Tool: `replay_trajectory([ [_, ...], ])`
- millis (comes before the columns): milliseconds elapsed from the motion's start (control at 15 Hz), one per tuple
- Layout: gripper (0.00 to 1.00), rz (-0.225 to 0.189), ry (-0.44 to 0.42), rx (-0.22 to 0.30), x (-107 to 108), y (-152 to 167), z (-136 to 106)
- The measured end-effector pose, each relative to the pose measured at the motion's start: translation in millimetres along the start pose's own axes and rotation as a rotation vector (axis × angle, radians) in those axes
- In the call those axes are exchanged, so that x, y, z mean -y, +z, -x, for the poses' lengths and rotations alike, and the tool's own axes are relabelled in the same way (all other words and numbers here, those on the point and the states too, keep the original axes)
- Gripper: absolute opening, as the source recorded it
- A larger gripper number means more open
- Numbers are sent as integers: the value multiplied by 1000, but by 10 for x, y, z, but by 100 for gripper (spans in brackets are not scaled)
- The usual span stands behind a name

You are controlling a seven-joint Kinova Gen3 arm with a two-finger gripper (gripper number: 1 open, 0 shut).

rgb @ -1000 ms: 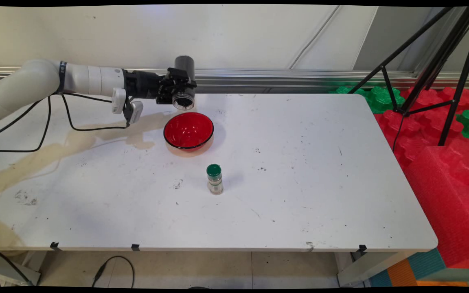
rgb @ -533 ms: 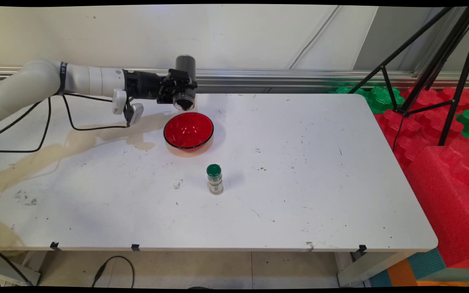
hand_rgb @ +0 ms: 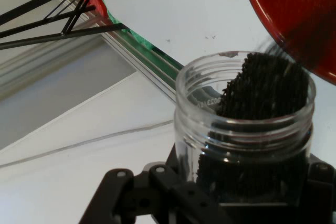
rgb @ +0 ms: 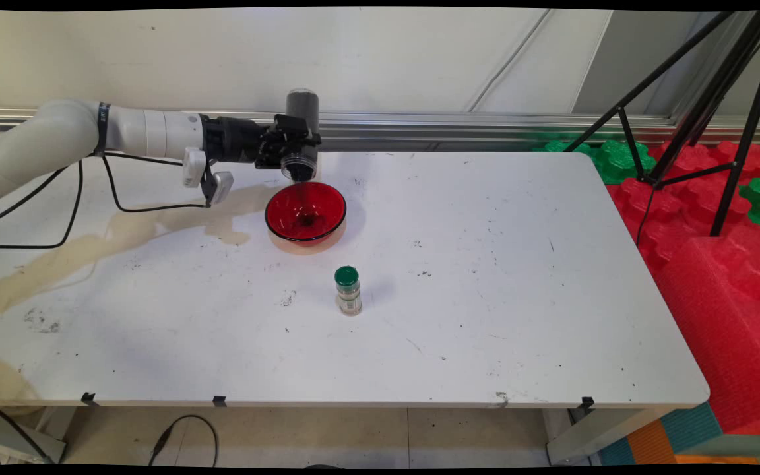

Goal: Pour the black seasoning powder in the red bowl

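My gripper [rgb: 295, 146] is shut on a clear jar [rgb: 301, 135] of dark grains, held upside down and tilted over the far rim of the red bowl [rgb: 305, 211]. A thin dark stream falls from the jar's mouth into the bowl, where a small dark pile lies. In the hand view the jar [hand_rgb: 247, 129] fills the lower right, its open mouth heaped with black grains [hand_rgb: 265, 87] sliding towards the bowl's red rim [hand_rgb: 299, 19]. The gripper's black linkage clasps the jar's body at the bottom of that view.
A small spice jar with a green lid [rgb: 348, 290] stands upright in front of the bowl. My arm's brownish shadow [rgb: 109, 234] spreads over the table's left side. Black tripod legs [rgb: 696, 99] and red and green foam blocks [rgb: 716, 218] stand beyond the right edge.
The jar has tipped further and shifted slightly right. Grains now pour from it into the bowl, which held none a second ago.
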Motion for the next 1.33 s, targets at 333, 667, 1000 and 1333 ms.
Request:
replay_trajectory([
  [333, 0, -1, 12, -2, 5, 4, -38],
  [667, 0, -2, 19, -4, 13, 7, -78],
  [1000, 0, -2, 26, -5, 17, 14, -109],
  [1333, 0, -1, 38, -6, 14, 16, -133],
])
